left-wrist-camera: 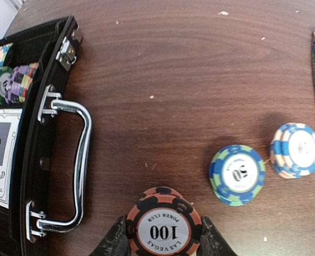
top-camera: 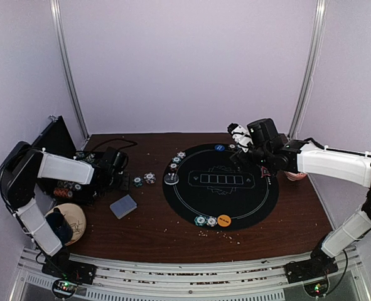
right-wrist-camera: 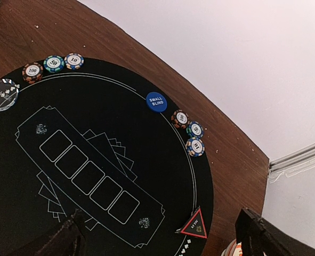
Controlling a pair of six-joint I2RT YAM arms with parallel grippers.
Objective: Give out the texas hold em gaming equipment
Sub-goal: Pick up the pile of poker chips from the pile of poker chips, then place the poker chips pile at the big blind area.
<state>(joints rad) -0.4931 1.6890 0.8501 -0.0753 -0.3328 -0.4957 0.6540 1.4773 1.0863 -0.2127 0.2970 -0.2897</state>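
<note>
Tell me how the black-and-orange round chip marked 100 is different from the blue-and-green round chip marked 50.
The black-and-orange round chip marked 100 has black and orange edge stripes; the blue-and-green round chip marked 50 has blue and green. The 100 chip is pinched in the left gripper; the 50 chip lies free on the brown wooden table. Both are round with white centres.

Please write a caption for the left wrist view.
Left gripper shut on a black-and-orange 100 chip beside the chip case.

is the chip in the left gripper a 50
No, the black-and-orange chip clamped in the left gripper reads 100; the blue-green 50 chip sits apart on the table.
</note>
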